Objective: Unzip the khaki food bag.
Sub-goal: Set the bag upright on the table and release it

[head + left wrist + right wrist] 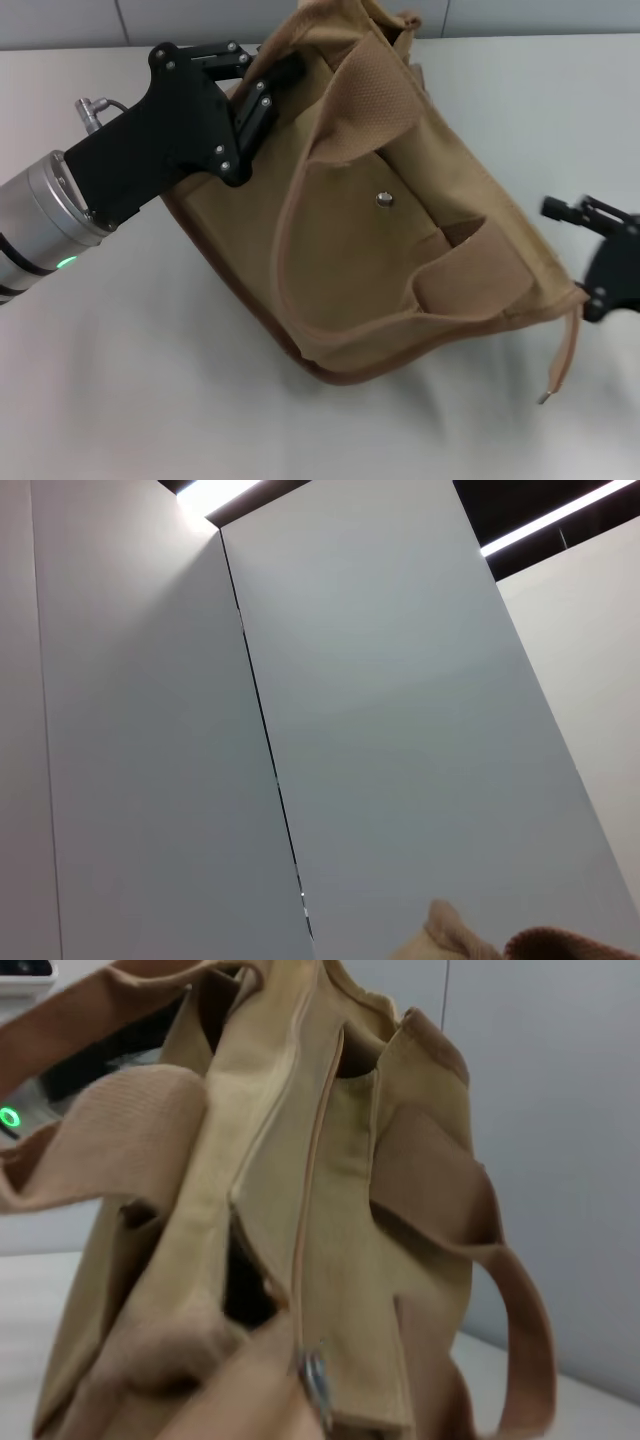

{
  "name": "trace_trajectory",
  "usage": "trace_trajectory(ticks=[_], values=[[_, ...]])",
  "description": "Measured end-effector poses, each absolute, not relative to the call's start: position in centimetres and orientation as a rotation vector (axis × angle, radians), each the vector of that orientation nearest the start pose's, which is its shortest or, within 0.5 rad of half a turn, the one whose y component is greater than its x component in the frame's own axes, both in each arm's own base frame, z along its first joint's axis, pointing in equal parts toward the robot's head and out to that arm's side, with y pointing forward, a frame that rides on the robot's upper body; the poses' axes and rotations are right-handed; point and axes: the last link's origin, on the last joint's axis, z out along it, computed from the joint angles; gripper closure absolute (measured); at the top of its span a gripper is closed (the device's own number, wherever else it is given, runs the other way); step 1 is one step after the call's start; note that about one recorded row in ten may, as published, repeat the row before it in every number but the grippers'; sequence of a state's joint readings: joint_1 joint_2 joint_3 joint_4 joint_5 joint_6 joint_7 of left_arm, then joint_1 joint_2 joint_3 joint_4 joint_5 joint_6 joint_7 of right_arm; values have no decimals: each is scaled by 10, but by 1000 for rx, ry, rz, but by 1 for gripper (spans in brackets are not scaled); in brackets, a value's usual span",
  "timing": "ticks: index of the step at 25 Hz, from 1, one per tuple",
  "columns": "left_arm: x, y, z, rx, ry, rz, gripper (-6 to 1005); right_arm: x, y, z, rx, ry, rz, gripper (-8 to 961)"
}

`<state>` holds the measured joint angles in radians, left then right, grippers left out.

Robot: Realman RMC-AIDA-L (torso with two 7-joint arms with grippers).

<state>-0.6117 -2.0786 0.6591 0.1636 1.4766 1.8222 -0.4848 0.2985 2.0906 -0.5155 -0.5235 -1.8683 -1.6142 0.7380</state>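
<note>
The khaki food bag (400,250) lies tilted on the white table, front pocket and metal snap (384,200) facing up, with its two wide handles (365,100) flopped over it. My left gripper (268,85) is shut on the bag's far left top edge. My right gripper (588,255) is at the right edge of the head view, close beside the bag's right top corner. In the right wrist view the bag's top (330,1260) fills the picture, with the zipper line and a silver pull (315,1385) at its near end. A dark gap shows beside the zipper.
A thin tan strip (566,345) hangs from the bag's right corner onto the white table (150,380). Grey wall panels (380,730) stand behind the table. The left wrist view shows only the wall and a bit of bag fabric (470,942).
</note>
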Motion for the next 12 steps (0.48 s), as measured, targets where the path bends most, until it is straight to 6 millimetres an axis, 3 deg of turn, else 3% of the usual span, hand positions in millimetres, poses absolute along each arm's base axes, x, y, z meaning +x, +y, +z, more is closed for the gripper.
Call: trace_trajectory(ticks=[2, 7, 12], values=[[-206, 310, -13, -2223, 176, -1364, 939, 318, 272, -1, -2442, 219, 736, 248], [-205, 310, -14, -2226, 170, -1367, 939, 304, 288, -19, -2551, 143, 680, 269], [-208, 307, -16, -2224, 151, -1367, 939, 300, 295, -14, -2455, 21, 686, 432]])
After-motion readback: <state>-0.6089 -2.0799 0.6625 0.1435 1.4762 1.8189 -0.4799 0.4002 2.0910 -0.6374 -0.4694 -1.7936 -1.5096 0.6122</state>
